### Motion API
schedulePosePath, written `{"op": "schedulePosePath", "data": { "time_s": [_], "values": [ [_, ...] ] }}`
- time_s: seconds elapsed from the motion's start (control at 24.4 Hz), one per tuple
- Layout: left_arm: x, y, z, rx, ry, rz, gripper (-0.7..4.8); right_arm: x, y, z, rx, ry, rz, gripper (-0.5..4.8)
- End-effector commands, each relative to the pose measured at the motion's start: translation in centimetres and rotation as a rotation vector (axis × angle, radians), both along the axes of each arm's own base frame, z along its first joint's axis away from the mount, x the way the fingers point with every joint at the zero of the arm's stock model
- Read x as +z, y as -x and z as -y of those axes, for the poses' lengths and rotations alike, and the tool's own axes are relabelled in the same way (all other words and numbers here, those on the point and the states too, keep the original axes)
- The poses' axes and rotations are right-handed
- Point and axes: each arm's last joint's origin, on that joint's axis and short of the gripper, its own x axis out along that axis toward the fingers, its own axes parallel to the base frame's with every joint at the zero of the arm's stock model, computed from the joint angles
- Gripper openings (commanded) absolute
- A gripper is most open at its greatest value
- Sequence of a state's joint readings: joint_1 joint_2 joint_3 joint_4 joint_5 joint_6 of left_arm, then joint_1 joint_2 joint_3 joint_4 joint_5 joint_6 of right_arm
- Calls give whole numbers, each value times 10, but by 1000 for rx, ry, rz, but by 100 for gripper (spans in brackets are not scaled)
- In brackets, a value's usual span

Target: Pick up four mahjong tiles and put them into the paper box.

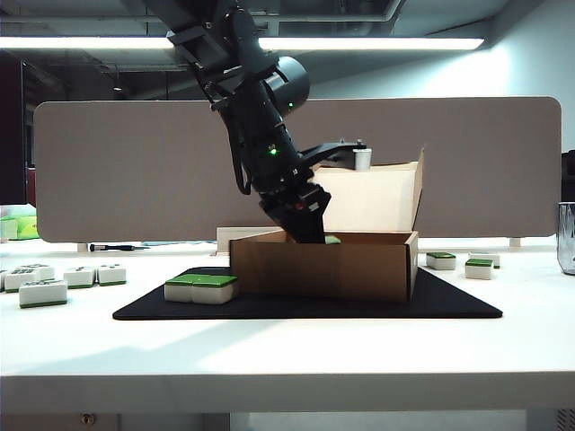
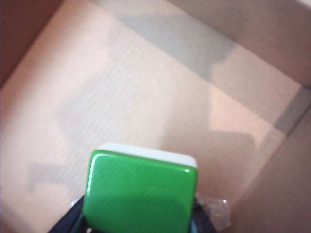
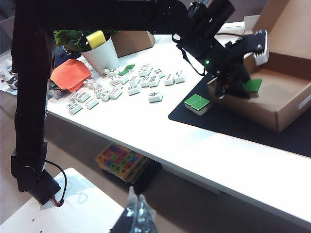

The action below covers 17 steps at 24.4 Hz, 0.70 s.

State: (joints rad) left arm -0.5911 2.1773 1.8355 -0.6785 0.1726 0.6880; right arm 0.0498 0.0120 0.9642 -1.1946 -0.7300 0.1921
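My left gripper (image 1: 310,229) reaches down inside the open paper box (image 1: 359,265), shut on one green-topped mahjong tile (image 2: 141,189). The tile hangs just above the pale box floor (image 2: 146,87); whether they touch I cannot tell. In the right wrist view the same tile (image 3: 252,85) shows over the box's near wall (image 3: 286,111). Two more green-topped mahjong tiles (image 1: 200,287) lie side by side on the black mat, left of the box. My right gripper (image 3: 138,208) hangs off the table over the floor, its clear fingertips pressed together with nothing between them.
The black mat (image 1: 449,301) lies under the box. Loose white-faced tiles (image 1: 40,285) are scattered on the table at left, and a few green-topped ones (image 1: 467,265) at right. A glass (image 1: 566,238) stands at the far right. A white plant pot (image 3: 102,53) stands beyond the loose tiles.
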Motion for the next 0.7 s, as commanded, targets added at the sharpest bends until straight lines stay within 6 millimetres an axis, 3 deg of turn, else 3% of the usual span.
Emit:
{"op": "schedulePosePath", "data": {
  "time_s": [0.04,0.7],
  "values": [
    [-1,6,0,-1,-19,-50,117,0,3,0,2,0,26,-1],
    [2,-10,1,14,58,69,116,0,2,1,-23,11,31,-1]
  ]
}}
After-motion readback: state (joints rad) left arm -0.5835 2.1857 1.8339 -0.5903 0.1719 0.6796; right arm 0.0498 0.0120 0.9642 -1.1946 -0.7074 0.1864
